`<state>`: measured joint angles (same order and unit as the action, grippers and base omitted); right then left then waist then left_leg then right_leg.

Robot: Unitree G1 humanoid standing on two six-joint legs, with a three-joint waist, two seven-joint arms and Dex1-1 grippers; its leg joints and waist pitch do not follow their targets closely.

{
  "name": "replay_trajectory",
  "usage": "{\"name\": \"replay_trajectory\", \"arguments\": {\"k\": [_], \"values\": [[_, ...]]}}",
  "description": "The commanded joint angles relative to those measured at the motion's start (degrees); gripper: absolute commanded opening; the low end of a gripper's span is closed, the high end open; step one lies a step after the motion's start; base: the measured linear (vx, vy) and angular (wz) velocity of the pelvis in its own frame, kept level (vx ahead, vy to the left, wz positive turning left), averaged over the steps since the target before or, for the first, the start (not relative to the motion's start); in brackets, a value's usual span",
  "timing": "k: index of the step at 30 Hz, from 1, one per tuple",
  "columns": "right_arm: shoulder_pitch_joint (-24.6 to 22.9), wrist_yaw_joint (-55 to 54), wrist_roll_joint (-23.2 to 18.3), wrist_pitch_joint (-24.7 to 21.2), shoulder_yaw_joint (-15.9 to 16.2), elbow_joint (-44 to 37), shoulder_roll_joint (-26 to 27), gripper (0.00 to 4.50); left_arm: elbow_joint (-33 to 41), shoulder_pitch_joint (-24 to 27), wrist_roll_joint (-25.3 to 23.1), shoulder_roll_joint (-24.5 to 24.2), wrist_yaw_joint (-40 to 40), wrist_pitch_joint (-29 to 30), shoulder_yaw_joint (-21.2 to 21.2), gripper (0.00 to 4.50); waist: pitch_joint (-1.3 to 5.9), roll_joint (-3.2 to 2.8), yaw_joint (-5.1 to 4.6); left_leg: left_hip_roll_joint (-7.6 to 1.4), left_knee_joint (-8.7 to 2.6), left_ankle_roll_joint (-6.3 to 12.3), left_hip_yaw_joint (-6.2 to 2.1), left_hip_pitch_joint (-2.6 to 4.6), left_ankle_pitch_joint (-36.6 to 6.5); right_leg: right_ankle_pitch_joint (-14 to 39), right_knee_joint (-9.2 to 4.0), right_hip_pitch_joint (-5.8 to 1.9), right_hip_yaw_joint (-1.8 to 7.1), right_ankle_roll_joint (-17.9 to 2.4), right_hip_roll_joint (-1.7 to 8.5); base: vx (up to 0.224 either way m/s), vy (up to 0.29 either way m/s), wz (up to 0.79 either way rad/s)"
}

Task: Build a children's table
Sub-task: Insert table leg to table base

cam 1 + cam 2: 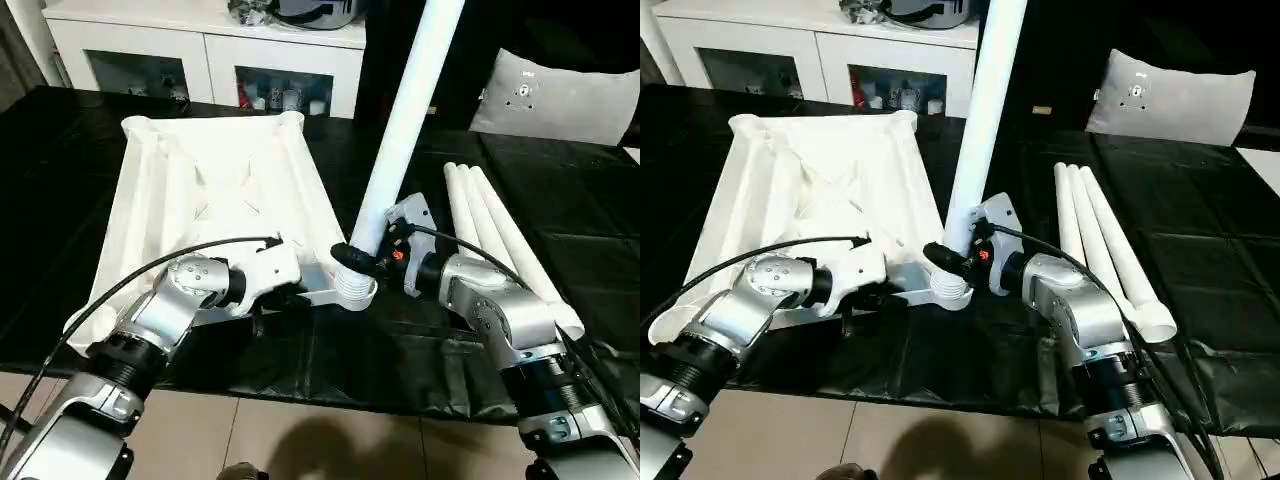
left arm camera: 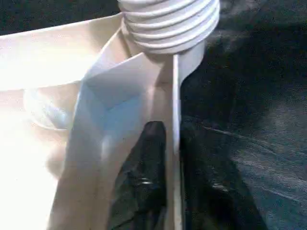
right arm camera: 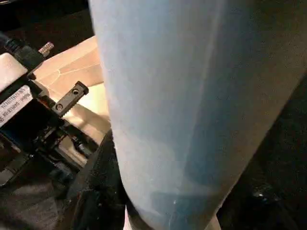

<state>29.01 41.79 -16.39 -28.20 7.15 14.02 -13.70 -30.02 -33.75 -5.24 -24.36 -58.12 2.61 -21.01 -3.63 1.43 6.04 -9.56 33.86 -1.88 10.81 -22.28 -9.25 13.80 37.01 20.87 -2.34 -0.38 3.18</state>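
On the black table (image 1: 300,370) our upturned tabletop (image 1: 215,190) lies, ribs upward. We pinch its near rim with our left gripper (image 2: 171,143), fingers clenched either side of the wall. Our right gripper (image 1: 352,256) clasps one leg (image 1: 400,130), upright in the near corner socket (image 1: 352,290). Three spare legs (image 1: 500,235) lie alongside, to our right.
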Motion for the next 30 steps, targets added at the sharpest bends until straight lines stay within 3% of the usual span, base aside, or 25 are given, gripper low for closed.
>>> {"name": "replay_trajectory", "arguments": {"k": [1,8,20,22,24,30], "values": [[-0.7,0.1,-0.3,-0.1,-0.6,-0.6,-0.2,1.88,-1.9,0.3,-0.9,0.4,1.3,0.5,-0.3,1.08,3.43,-0.27,-0.04,-4.46,-4.73,-3.36,-2.16,2.06,-17.2,14.1,-5.74,-0.33,3.18,-10.3,6.41,0.0,0.0,0.0],[-1.0,-0.3,-0.4,-0.1,-0.8,-0.7,0.1,1.88,-2.2,0.5,-1.2,0.5,0.4,0.2,-0.4,1.1,3.38,-0.43,0.08,-4.47,-4.78,-3.56,-2.16,2.09,-17.8,15.1,-5.89,-0.24,3.25,-10.1,6.47,0.0,0.0,0.0],[-1.2,-0.5,-0.4,-0.4,-0.5,-1.1,0.6,1.88,-2.8,0.8,-2.3,-0.2,0.6,0.2,-1.0,0.23,3.24,-0.4,0.07,-4.53,-4.91,-3.98,-2.26,2.19,-19.2,17.2,-6.09,0.0,3.35,-9.8,6.58,0.0,0.0,0.0],[-1.1,-0.4,-0.4,-0.3,-0.5,-1.0,0.6,1.88,-2.9,0.7,-2.3,-0.1,0.5,0.2,-1.0,0.06,3.23,-0.32,-0.01,-4.5,-5.03,-3.84,-2.39,1.8,-18.6,17.4,-6.04,-0.36,3.24,-9.6,6.66,0.0,0.0,0.0],[-1.0,-0.5,-0.3,-0.3,-0.5,-0.9,0.6,1.88,-2.9,0.7,-2.3,-0.1,0.4,-0.4,-1.0,0.01,3.21,-0.37,0.03,-4.57,-5.03,-3.97,-2.31,2.14,-19.1,17.5,-6.1,0.0,3.22,-9.4,6.55,0.0,0.0,0.0],[-0.5,0.1,-0.1,-0.2,-0.3,-0.8,0.3,1.88,-1.5,1.6,-0.8,-0.1,-1.7,-3.4,-0.5,0.0,3.19,-0.13,0.02,-4.59,-5.0,-3.77,-2.2,2.16,-19.1,18.2,-6.19,0.07,3.32,-9.3,6.64,0.0,0.0,0.0]]}}
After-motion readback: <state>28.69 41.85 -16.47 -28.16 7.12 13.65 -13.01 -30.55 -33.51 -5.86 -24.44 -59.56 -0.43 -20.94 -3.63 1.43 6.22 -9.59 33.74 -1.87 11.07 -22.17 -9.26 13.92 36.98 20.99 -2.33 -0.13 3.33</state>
